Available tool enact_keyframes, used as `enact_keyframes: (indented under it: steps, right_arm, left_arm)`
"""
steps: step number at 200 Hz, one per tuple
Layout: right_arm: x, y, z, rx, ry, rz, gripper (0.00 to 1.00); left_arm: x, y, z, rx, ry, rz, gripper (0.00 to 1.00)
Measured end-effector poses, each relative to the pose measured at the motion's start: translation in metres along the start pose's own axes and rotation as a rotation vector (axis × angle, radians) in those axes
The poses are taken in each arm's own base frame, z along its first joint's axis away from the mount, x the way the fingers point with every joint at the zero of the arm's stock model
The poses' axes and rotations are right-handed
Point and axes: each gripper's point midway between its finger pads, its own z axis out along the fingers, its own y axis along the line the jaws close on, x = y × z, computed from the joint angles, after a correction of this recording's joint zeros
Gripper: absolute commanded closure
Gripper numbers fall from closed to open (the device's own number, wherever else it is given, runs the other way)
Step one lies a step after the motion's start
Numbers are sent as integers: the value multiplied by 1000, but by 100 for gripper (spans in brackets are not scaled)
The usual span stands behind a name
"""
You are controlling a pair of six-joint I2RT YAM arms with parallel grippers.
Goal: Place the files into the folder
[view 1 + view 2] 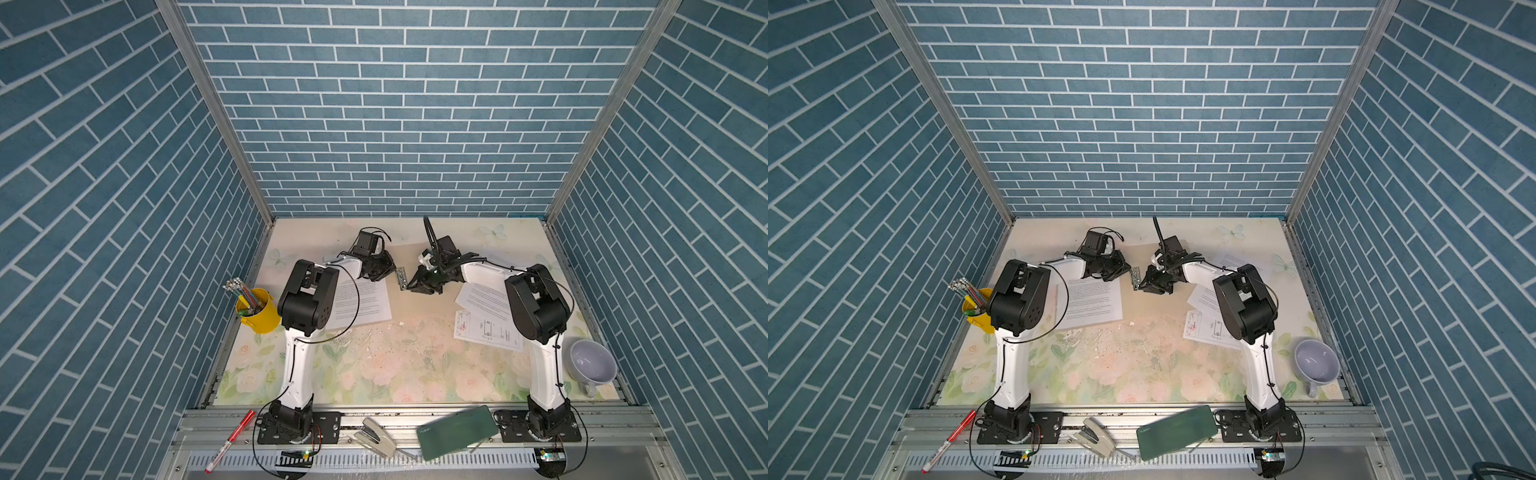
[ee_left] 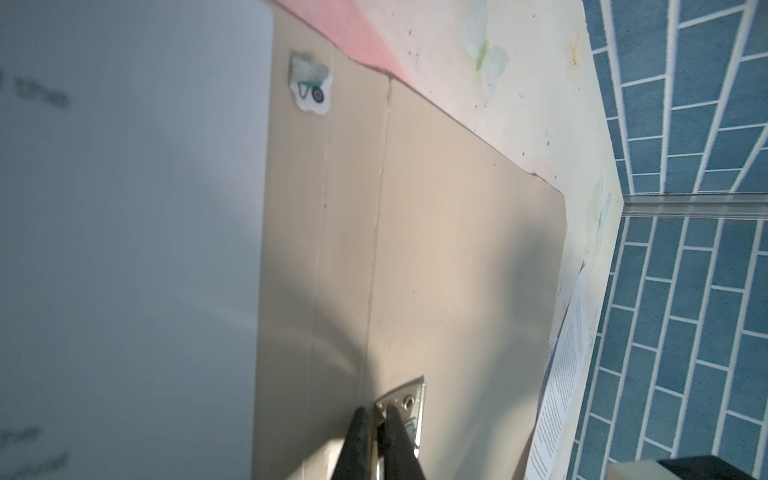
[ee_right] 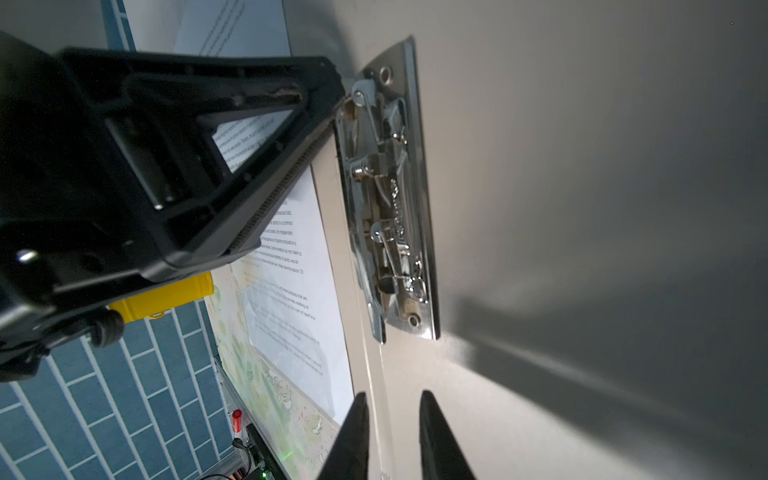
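The tan folder [image 1: 419, 305] [image 1: 1154, 305] lies open on the table, its metal clip [image 1: 401, 277] [image 3: 386, 199] along the inner spine. My left gripper [image 2: 376, 411] [image 1: 390, 272] is shut on one end of the clip [image 2: 409, 405]. My right gripper [image 3: 392, 395] [image 1: 411, 286] hovers low over the folder's [image 3: 540, 208] crease near the clip's other end, jaws a little apart and empty. One printed file [image 1: 361, 299] [image 2: 124, 249] lies on the folder's left flap. Another printed file [image 1: 484, 303] and a file with drawings [image 1: 486, 336] lie to the right, partly under the right arm.
A yellow pot of pencils [image 1: 257, 309] stands at the left table edge and a pale mug [image 1: 592, 359] at the right. On the front rail lie a red marker [image 1: 230, 440], a stapler [image 1: 376, 436] and a dark green case [image 1: 457, 432].
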Motion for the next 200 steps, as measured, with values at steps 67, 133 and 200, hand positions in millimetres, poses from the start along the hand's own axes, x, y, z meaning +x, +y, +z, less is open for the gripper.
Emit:
enact_keyframes:
  steps: [67,133,200]
  right_arm:
    - [2,-8,15,-5,36,30,80]
    - [-5,-1,15,-25,21,19,81]
    - [-9,-3,24,-35,32,21,85]
  left_arm:
    - [0,-1,0,7,-3,4,88]
    - [1,-1,0,8,-2,11,88]
    - [1,-1,0,11,0,21,88]
